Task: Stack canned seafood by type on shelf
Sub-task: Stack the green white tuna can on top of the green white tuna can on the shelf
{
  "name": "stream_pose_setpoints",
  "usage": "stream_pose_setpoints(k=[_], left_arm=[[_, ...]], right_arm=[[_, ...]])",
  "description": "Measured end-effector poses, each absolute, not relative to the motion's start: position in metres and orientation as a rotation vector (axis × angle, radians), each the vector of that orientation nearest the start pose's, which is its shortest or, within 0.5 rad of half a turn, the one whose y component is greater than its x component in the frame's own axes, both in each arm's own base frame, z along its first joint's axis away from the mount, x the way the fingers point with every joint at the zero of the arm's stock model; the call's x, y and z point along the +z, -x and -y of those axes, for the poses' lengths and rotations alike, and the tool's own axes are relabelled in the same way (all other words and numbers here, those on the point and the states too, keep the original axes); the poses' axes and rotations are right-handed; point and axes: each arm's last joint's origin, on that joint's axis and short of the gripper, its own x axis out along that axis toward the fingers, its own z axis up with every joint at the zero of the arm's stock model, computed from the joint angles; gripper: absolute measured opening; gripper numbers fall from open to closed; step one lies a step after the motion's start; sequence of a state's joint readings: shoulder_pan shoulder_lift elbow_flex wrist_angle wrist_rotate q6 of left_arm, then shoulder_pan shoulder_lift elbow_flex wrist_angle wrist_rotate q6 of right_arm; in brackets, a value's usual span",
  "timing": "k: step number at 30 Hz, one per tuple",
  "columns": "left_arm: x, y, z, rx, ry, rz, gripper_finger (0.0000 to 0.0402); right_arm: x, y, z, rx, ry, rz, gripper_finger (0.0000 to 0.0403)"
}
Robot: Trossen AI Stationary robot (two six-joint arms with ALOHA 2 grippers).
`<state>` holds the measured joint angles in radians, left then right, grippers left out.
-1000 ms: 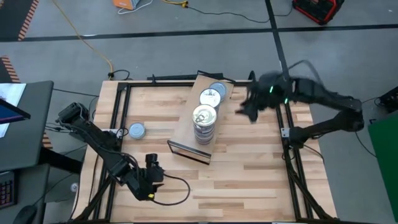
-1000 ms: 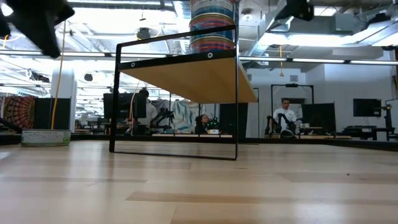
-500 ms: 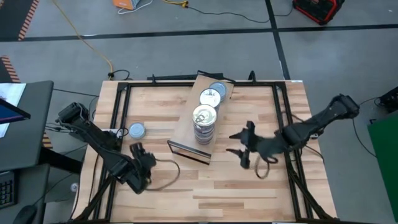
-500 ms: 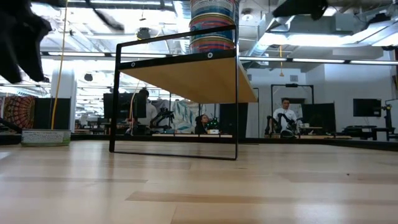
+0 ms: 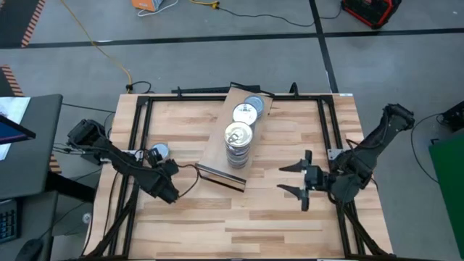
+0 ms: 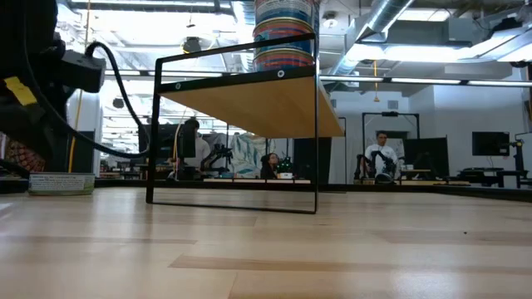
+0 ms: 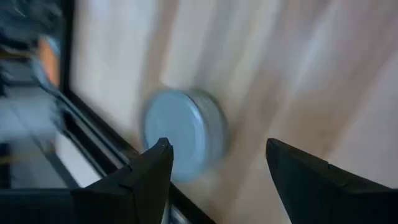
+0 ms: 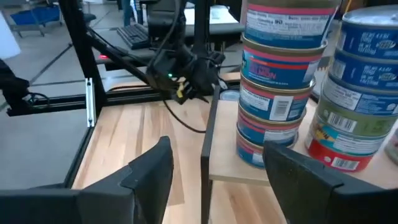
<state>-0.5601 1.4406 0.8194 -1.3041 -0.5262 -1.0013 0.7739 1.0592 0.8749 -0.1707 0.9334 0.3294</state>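
So my left gripper [image 5: 161, 164] has just swung over from the near edge of the table and is now lined up on the last loose tin [image 7: 184, 134], the silver-topped one sitting by the left side rail. Fingers are spread with nothing between them, and the tin sits just ahead of the gap, so no contact yet.

My right gripper [image 5: 291, 178] came back from beside the shelf [image 5: 217, 152] and now hangs empty over the open tabletop [image 5: 275, 217] to its right, fingers apart (basically parked, I'd say).

On the shelf there's a tall stack with a gold pull-tab lid [image 5: 238, 135] at the near end, then more stacks [image 5: 248, 110] behind it.

What that means, I think: the right arm's part is done, and it's on me to grab that stray tin and put it on the matching silver-top stack.
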Motion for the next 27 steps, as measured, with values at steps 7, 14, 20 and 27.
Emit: stream_pose_setpoints(k=[7, 14, 20, 27], left_arm=[[0.179, -0.161, 0.075, 0.765, -0.469, -1.323, 0.0249], [0.163, -0.155, 0.061, 0.805, -0.399, -1.416, 0.0249], [0.155, -0.151, 0.05, 0.899, -0.318, -1.43, 0.0249], [0.15, -0.158, 0.049, 0.839, -0.276, -1.423, 0.0249]], right_arm=[[0.317, -0.173, -0.141, -0.257, -0.034, -0.183, 0.0276], [0.317, -0.175, -0.139, -0.269, -0.031, -0.184, 0.0276], [0.317, -0.175, -0.139, -0.269, -0.031, -0.184, 0.0276], [0.317, -0.175, -0.139, -0.27, -0.031, -0.184, 0.0276]])
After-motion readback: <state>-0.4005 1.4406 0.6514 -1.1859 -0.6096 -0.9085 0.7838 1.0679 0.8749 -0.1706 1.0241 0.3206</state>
